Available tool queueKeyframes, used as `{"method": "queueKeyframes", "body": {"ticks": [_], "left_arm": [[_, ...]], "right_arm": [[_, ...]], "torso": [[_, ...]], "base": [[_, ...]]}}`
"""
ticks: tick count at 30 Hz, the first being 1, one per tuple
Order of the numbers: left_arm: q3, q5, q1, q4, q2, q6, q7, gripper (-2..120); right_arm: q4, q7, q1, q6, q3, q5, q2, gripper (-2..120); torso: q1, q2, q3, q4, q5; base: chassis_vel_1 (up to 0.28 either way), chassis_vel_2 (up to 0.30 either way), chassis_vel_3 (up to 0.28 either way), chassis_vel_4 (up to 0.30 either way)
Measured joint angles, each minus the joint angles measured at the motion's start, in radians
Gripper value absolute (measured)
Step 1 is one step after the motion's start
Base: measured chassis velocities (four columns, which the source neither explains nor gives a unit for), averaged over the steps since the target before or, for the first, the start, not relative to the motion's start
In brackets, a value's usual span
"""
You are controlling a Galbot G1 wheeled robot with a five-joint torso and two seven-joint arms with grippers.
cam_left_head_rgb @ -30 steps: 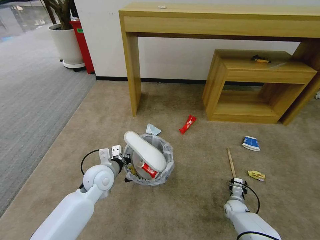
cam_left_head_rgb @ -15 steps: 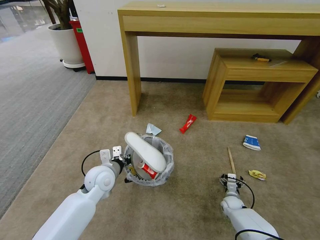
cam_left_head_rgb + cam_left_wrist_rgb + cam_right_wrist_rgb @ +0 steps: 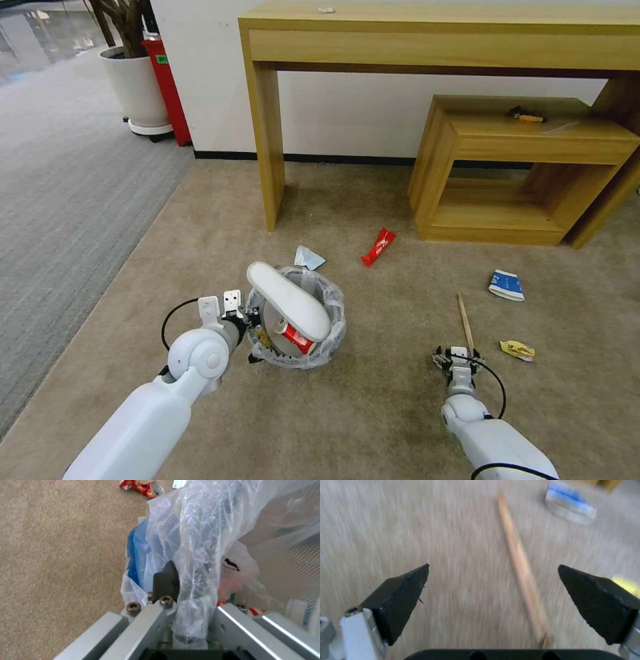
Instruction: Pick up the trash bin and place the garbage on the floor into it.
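The trash bin point(image 3: 331, 331), light grey with a crinkled bag liner point(image 3: 200, 530), is held at its rim by my left gripper point(image 3: 252, 328), shut on rim and bag point(image 3: 186, 590). A white slipper point(image 3: 288, 300) sticks out of the bin above a red-white cup point(image 3: 295, 337). On the beige floor point(image 3: 373, 400) lies a wooden stick point(image 3: 465, 320). My right gripper point(image 3: 457, 357) hovers open over its near end, and the stick point(image 3: 520, 565) runs between the spread fingers point(image 3: 403, 597). Beyond lie a blue-white carton point(image 3: 505, 285), a yellow wrapper point(image 3: 517, 349) and a red wrapper point(image 3: 377, 247).
A pale scrap point(image 3: 308, 257) lies just behind the bin. A tall wooden table point(image 3: 267, 133) and a low wooden shelf point(image 3: 520, 173) stand against the wall. At the far left are a white plant pot point(image 3: 137, 87), a red box point(image 3: 170, 93) and grey striped carpet point(image 3: 67, 187).
My right gripper's fingers have spread open and it has risen and moved left at the stick's near end. The left gripper still holds the bin in the same place.
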Motion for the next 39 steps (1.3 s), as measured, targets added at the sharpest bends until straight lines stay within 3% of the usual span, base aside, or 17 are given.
{"method": "queueKeyframes", "body": {"ticks": [8,11,18,28,39], "left_arm": [[0.001,0.010,-0.002,0.030,-0.004,-0.001,0.006,0],[0.000,0.016,-0.007,0.050,-0.003,-0.003,0.012,0],[-0.002,0.022,-0.010,0.068,-0.008,-0.004,0.015,0],[-0.002,0.029,-0.004,0.067,-0.010,-0.005,0.015,0],[-0.004,0.029,-0.003,0.065,-0.010,-0.004,0.011,0]], "right_arm": [[0.135,0.031,-0.005,0.021,-0.005,-0.036,-0.048,100],[0.220,0.050,-0.036,0.007,-0.006,-0.028,-0.094,100],[0.295,0.074,-0.071,-0.006,0.017,0.000,-0.134,100],[0.332,0.079,-0.092,-0.013,0.035,0.005,-0.153,100],[0.308,0.078,-0.101,0.009,0.034,-0.014,-0.129,100]], "torso": [[0.000,0.000,0.000,0.0008,0.0004],[0.000,0.001,0.000,-0.0001,0.0006],[0.000,0.001,0.000,0.0001,0.0005],[0.000,0.001,0.000,0.0000,0.0003],[0.000,0.000,0.000,-0.0005,0.0000]], "base": [[0.000,0.000,0.000,0.000],[0.000,0.000,0.000,0.000],[0.000,0.000,0.000,0.000],[-0.011,0.014,0.009,-0.010],[-0.137,0.136,0.142,-0.148]]}}
